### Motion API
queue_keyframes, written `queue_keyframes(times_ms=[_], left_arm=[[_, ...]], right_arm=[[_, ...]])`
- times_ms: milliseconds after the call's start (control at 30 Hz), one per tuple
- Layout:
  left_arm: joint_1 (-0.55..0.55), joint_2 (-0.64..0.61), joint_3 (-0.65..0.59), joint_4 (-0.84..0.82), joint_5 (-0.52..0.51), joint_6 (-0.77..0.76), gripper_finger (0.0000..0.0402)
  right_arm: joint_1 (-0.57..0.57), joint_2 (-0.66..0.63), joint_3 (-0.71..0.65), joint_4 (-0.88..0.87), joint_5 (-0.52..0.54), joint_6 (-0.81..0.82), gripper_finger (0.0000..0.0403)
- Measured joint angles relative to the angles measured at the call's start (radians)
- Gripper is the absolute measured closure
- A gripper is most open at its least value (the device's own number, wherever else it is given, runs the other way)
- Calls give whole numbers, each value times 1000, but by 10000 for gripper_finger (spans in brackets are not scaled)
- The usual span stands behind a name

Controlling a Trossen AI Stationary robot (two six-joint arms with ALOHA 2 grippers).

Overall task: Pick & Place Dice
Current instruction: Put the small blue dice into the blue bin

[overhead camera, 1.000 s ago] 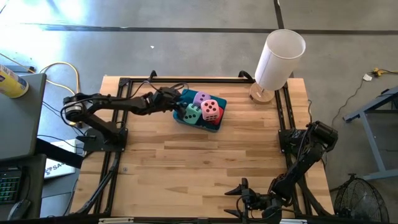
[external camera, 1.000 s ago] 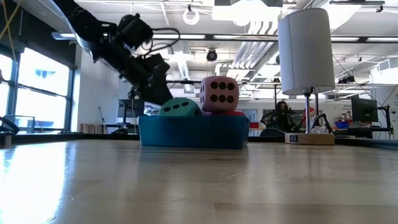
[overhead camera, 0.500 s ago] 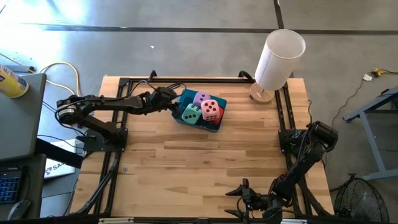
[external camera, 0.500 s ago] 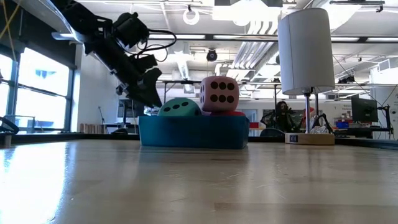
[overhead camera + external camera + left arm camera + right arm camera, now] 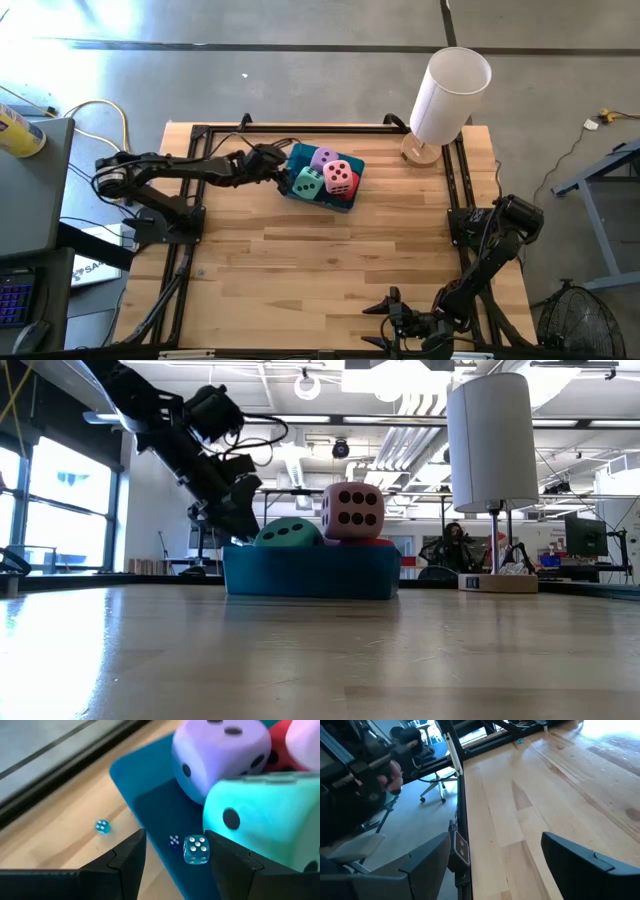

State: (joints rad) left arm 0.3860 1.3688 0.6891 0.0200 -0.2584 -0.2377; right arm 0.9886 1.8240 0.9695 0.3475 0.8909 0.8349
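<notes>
A teal tray (image 5: 300,153) at the table's far middle holds the dice. In it are a mint die (image 5: 310,182), a lilac die (image 5: 325,157) and a red die (image 5: 349,192). A pink die (image 5: 352,511) sits on top of them. My left gripper (image 5: 278,168) hangs open at the tray's left end, slanting down. In the left wrist view its fingers stand on either side of the tray's end wall. A tiny clear blue die (image 5: 196,850) lies between them, and another tiny die (image 5: 173,840) lies just beyond. My right gripper (image 5: 388,305) waits open at the near edge.
A lamp with a white shade (image 5: 450,85) stands at the far right corner on a wooden base (image 5: 497,582). A third tiny blue die (image 5: 102,826) lies on the wood beside the tray. Black frame rails (image 5: 190,215) run along the table's sides. Bare wood fills the near half.
My left gripper has tipped, and its fingertips have drawn back from over the tray's left end toward the table's left edge. The gap between its fingers looks the same. The dice and the tray have kept still.
</notes>
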Motion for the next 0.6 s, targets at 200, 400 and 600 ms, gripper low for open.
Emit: queue_keyframes(times_ms=[200, 400, 600], left_arm=[[-5, 86, 0, 47, -2, 1, 207], [1, 99, 0, 69, -3, 6, 207], [26, 96, 0, 70, -3, 9, 207]], right_arm=[[0, 0, 0, 0, 0, 1, 98], [0, 0, 0, 0, 0, 0, 98], [0, 0, 0, -1, 0, 0, 98]])
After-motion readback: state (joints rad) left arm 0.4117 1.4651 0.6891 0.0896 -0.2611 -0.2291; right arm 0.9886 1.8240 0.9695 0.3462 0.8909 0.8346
